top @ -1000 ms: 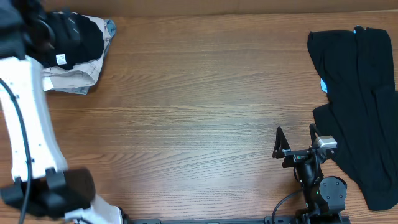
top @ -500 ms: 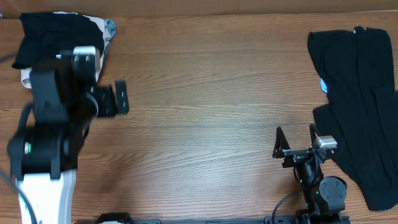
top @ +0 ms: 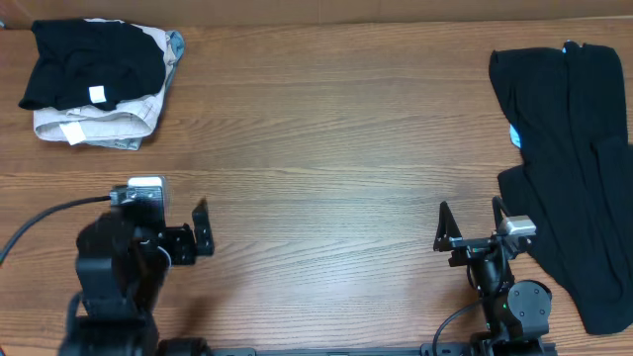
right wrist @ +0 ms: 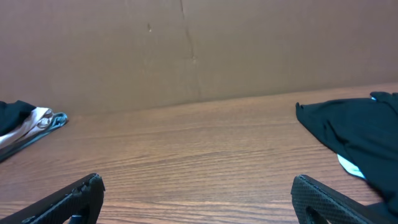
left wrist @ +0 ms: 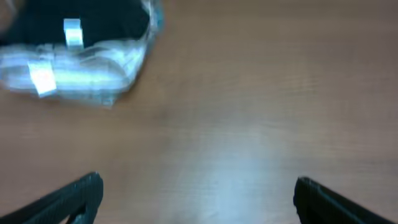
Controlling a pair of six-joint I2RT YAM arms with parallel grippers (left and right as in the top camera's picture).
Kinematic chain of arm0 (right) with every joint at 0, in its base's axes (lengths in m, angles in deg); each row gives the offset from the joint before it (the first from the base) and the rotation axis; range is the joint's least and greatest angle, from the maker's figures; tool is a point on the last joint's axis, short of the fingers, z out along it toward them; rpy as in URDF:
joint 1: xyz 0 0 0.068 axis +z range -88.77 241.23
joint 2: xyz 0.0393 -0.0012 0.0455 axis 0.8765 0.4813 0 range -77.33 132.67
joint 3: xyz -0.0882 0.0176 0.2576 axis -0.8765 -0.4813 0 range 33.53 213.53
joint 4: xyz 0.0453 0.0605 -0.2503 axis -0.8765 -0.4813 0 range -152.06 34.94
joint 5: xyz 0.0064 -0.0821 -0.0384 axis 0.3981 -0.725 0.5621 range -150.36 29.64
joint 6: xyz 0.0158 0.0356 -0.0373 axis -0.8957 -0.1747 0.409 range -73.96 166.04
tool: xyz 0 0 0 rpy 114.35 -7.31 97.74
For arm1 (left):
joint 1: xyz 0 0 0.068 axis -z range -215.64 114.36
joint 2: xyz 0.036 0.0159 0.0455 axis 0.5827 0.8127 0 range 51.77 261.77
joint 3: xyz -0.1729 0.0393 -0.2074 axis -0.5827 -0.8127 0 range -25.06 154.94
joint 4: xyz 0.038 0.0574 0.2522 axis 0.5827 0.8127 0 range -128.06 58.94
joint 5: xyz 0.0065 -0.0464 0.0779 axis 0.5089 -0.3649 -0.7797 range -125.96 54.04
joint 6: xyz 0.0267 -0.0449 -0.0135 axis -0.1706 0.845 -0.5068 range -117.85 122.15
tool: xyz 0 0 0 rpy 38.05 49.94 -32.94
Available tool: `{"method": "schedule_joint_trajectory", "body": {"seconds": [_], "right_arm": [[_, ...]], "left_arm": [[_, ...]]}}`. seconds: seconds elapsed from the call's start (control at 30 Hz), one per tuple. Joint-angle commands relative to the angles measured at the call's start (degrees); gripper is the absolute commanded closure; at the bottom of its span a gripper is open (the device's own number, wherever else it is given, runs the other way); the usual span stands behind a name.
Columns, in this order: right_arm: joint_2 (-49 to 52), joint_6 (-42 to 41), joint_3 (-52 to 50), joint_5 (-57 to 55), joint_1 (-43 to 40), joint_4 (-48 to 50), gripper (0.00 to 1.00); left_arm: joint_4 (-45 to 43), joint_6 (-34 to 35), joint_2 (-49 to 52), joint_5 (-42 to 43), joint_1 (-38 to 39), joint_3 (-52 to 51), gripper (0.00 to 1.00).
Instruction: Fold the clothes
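A folded black garment (top: 94, 64) with a small white label lies on top of a beige folded pile at the table's far left; it also shows blurred in the left wrist view (left wrist: 81, 18). A loose, unfolded black garment (top: 574, 148) is spread at the right edge and shows in the right wrist view (right wrist: 354, 134). My left gripper (top: 201, 240) is open and empty over bare wood at the near left, well below the pile. My right gripper (top: 470, 229) is open and empty at the near right, just left of the loose garment.
The beige folded clothes (top: 99, 127) with a bluish edge sit under the black one. A brown cardboard wall (right wrist: 186, 50) stands behind the table's far edge. The wooden table (top: 326, 148) runs between the two piles.
My left arm has drawn back from the folded pile at the far left to the near left, leaving the black garment lying on the pile. The right arm has not moved.
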Motion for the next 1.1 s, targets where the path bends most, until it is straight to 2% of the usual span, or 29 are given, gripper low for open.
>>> {"method": "schedule_joint_trajectory", "body": {"seconds": [0.0, 0.13, 0.33, 0.67, 1.07], "right_arm": [[-0.6, 0.2, -0.6, 0.1, 0.2, 0.5, 0.00], [-0.6, 0.2, -0.6, 0.1, 0.2, 0.5, 0.00], [-0.6, 0.2, -0.6, 0.1, 0.2, 0.5, 0.00], [-0.6, 0.2, -0.6, 0.1, 0.2, 0.5, 0.00], [-0.6, 0.2, -0.6, 0.1, 0.2, 0.5, 0.00]], "left_arm": [[-9.6, -0.9, -6.3, 1.4, -0.7, -7.6, 0.00], [-27.2, -0.9, -14.7, 2.2, -0.7, -19.4, 0.00], [-41.0, -0.7, -24.8, 3.9, -2.0, -30.7, 0.00], [-43.6, -1.2, -34.4, 4.1, -4.8, -39.2, 0.00], [-48.3, -0.7, -34.4, 5.9, -4.9, -44.9, 0.00]]}}
